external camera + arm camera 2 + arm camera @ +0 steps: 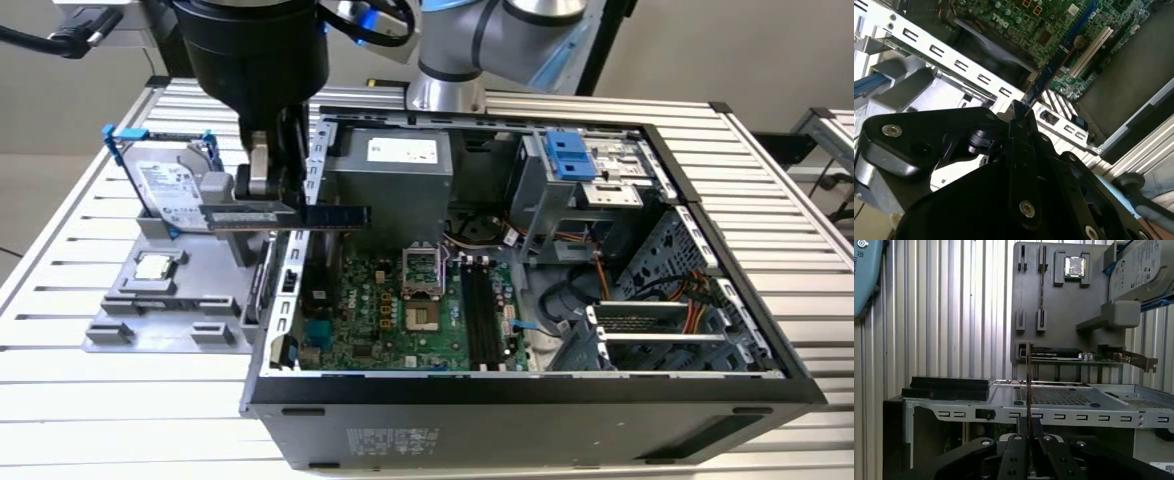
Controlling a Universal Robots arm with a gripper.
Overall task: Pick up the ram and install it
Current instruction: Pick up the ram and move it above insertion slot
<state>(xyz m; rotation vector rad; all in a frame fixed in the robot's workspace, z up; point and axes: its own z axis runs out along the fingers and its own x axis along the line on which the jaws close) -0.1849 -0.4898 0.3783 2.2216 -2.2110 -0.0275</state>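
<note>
The gripper (276, 205) is clenching the ram (334, 216) between its 2 fingers, so the stick is riding in the air and resting on nothing. In both wrist views the ram (1029, 385) is showing edge-on, running straight out from the fingertips as a thin line.

In the exterior view its long axis is lying level and pointing toward the exterior view's right. Its free end is reaching over the side wall of the open computer case (534, 385). Below it and farther toward the exterior view's right, the memory slots (483, 310) are sitting on the motherboard (367, 310), apparently empty. Judging from this angle, their long axis is running roughly crosswise to the ram's.

The case is also holding a processor socket (420, 290) just beside the slots, with a power supply box (400, 150) and a drive cage (574, 160) farther back. On the gripper's other side, the gray fixture tray (160, 335) is carrying 1 hard drive (167, 190) in a blue-handled frame and 1 small silver processor chip (156, 266).
</note>
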